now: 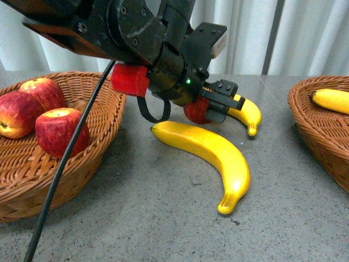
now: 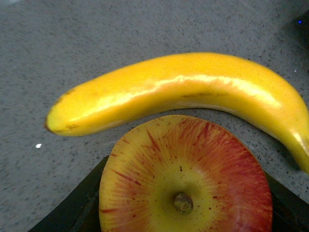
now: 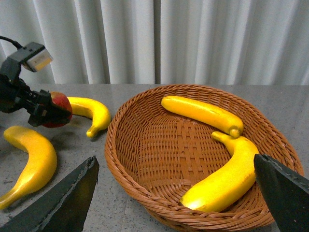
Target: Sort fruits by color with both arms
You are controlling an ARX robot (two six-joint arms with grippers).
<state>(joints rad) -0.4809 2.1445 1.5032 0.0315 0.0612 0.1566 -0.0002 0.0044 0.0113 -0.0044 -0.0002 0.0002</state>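
One red apple (image 1: pixel 194 112) sits clamped in the left gripper (image 1: pixel 214 107), jaws closed on its sides, over mid-table between the two baskets. Can't tell if it touches the table (image 1: pixel 163 218) or hangs just off it. Left wrist view: the apple's yellowish top and stem face the camera, with black jaw on either side. One banana (image 2: pixel 183 92) lies just beside it on the grey surface. Front view: big banana (image 1: pixel 210 153) lies on the table just in front of the gripper, nearer the camera. Smaller banana (image 1: pixel 248 113) lies just behind it, to the right. Red block (image 1: pixel 130 79) and green light (image 1: pixel 188 82) show on the left arm (image 1: pixel 136 27), and a black cable (image 1: pixel 60 169) hangs down across the left basket (image 1: pixel 117 95). That wicker basket holds three more apples (image 1: pixel 61 131), bunched together. Right basket (image 3: pixel 116 159) is well apart at the right edge; the right wrist view shows two bananas in it, one along the far wall (image 3: pixel 200 112) and one along the near wall (image 3: pixel 224 181). Right gripper (image 3: pixel 175 158) hovers over that basket, fingers (image 3: pixel 63 203) spread wide, gripping nothing. White curtain (image 3: pixel 193 38) behind.
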